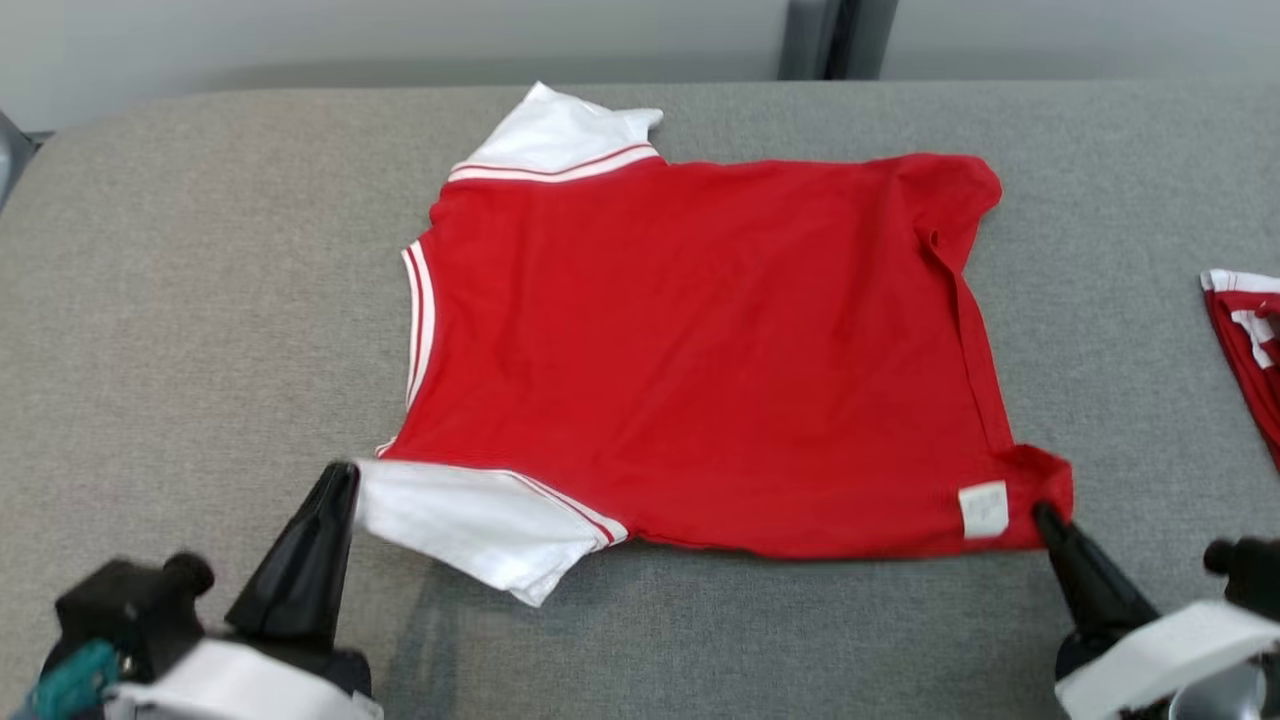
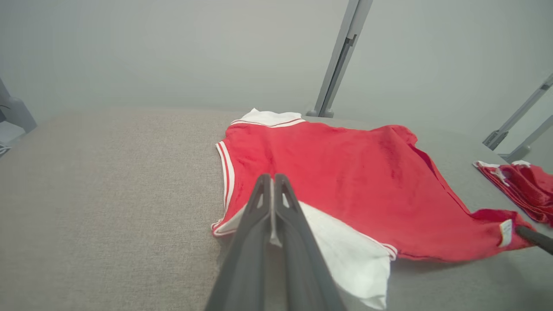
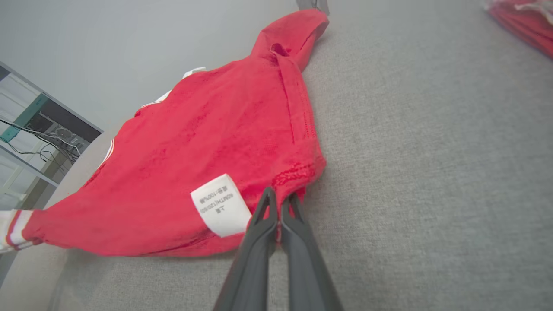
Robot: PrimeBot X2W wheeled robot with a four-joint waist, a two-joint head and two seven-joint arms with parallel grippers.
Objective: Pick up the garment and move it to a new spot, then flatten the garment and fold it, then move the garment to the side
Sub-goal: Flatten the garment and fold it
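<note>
head: high, looks forward and down on whole garment (image 1: 700, 350) and table (image 1: 200, 300) | left wrist: low, close at near-left sleeve (image 2: 345, 250), faces far-right | right wrist: low, close at near-right hem (image 3: 298, 172), tilted, faces far-left | shared: garment, all views

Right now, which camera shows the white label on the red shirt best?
The right wrist view: the label sits close and large, print visible. The head view shows a small white square; the left wrist view, a distant sliver.
</note>
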